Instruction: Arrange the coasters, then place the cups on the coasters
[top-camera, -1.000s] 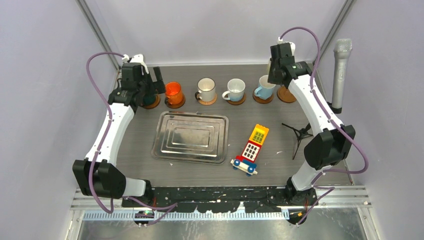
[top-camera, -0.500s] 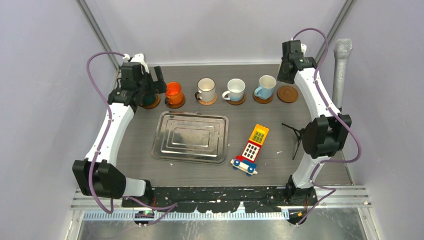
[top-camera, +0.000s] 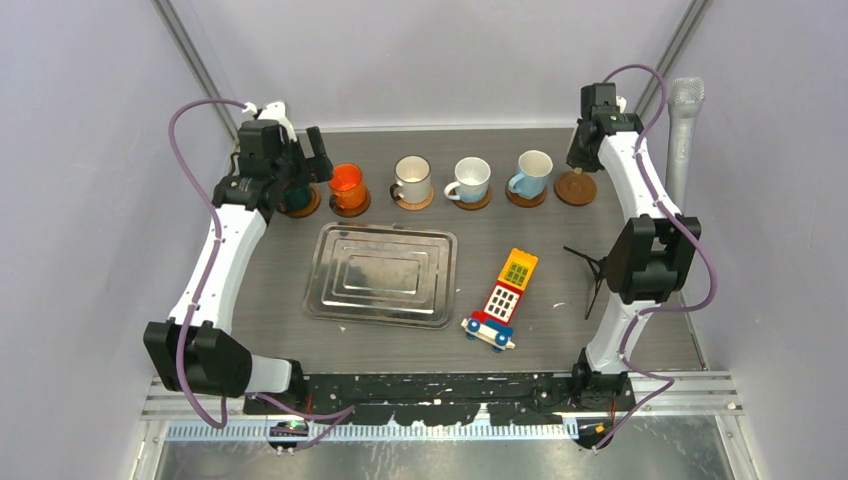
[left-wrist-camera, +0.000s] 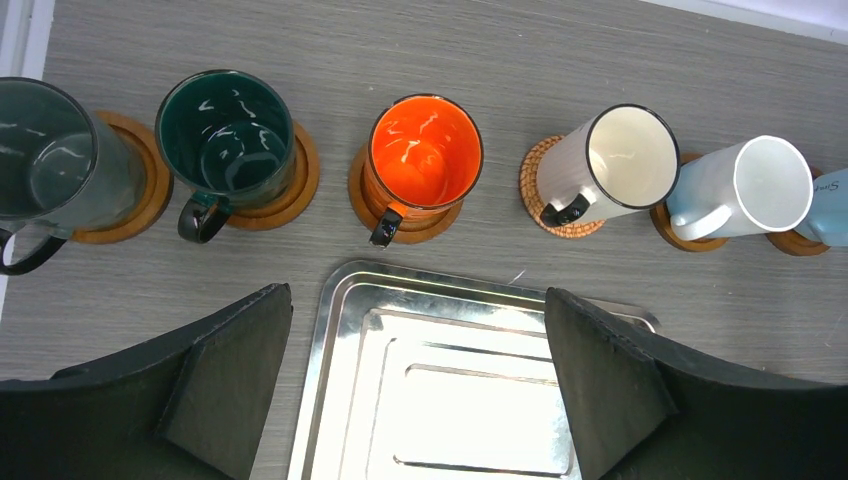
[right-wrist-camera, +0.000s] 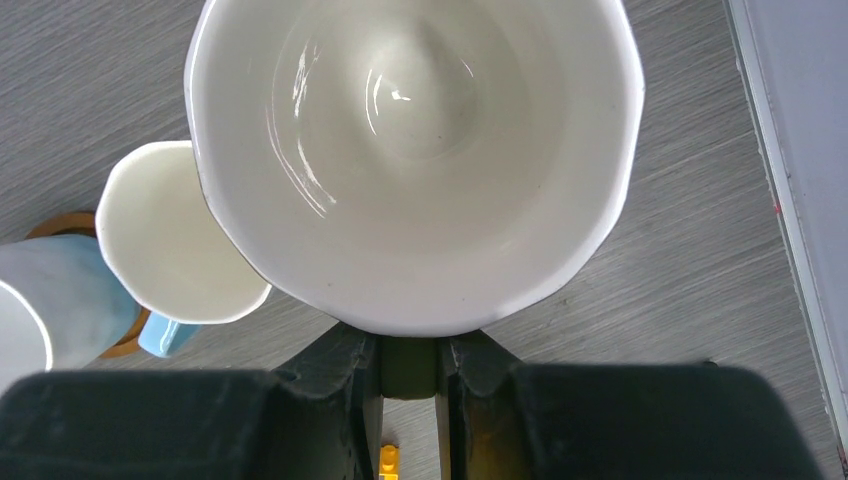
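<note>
The right gripper (right-wrist-camera: 408, 365) is clamped on the handle of a white cup (right-wrist-camera: 415, 150), held off the table in the overhead frame's upper right, near the one bare coaster (top-camera: 575, 188). Pinched only by its handle, it could twist or slip, or land off-centre on the coaster's rim and knock the light blue cup (top-camera: 528, 172) beside it. The left gripper (left-wrist-camera: 420, 375) hangs spread wide and empty above the metal tray (left-wrist-camera: 470, 420).
</note>
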